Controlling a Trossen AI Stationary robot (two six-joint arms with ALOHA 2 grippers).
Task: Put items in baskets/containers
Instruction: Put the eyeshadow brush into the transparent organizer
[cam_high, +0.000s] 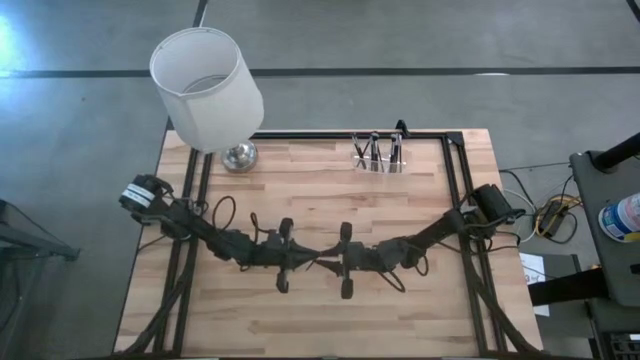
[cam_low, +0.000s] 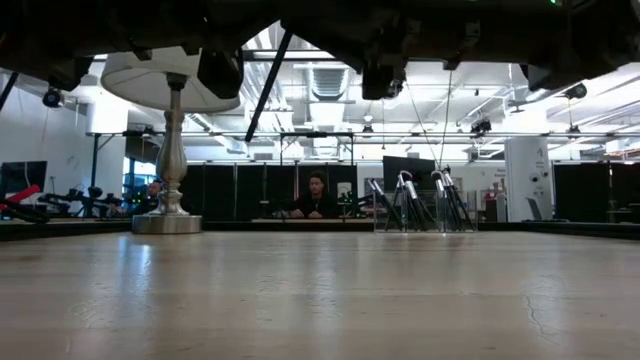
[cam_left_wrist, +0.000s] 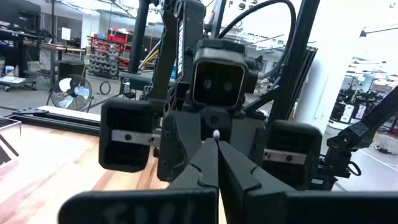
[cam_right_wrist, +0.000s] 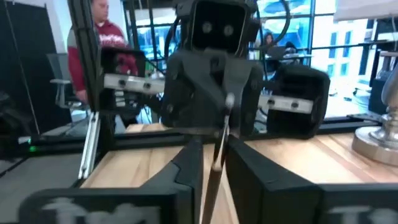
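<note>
At mid-table the left gripper (cam_high: 305, 262) and the right gripper (cam_high: 325, 263) are brought tip to tip, apparently so that a stick can be passed between them. In the right wrist view a thin brush stick (cam_right_wrist: 217, 158) is between the right gripper's fingers, its tip towards the facing gripper. The left gripper's fingers (cam_left_wrist: 208, 163) are seen pressed together; whether they grip the stick cannot be told. The clear holder (cam_high: 378, 158), already stocked with brushes (cam_low: 410, 198), stands at the table's far edge, well apart, well to the right of the lamp (cam_high: 208, 88).
</note>
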